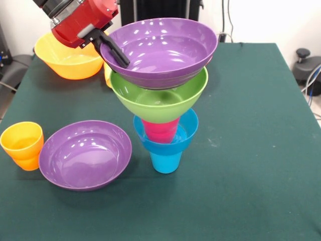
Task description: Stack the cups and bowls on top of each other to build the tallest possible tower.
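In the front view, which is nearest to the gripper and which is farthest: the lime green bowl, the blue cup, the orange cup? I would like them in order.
Measured from the gripper, whose jaws grip the top purple bowl's rim:
1. Lime green bowl, just under that purple bowl.
2. Blue cup, at the tower's foot.
3. Orange cup, at the picture's left edge.

The tower (165, 120) stands on the green counter (251, 150): blue cup (166, 161), small blue bowl (186, 131), pink cup (160, 130), lime green bowl (160, 98). A purple bowl (163, 50) is held tilted just above it, its rim pinched by the black fingers (116, 54) of the gripper (113, 50). A second purple bowl (85, 154) touches the orange cup (21, 145) at left. An orange-yellow bowl (67, 57) sits behind.
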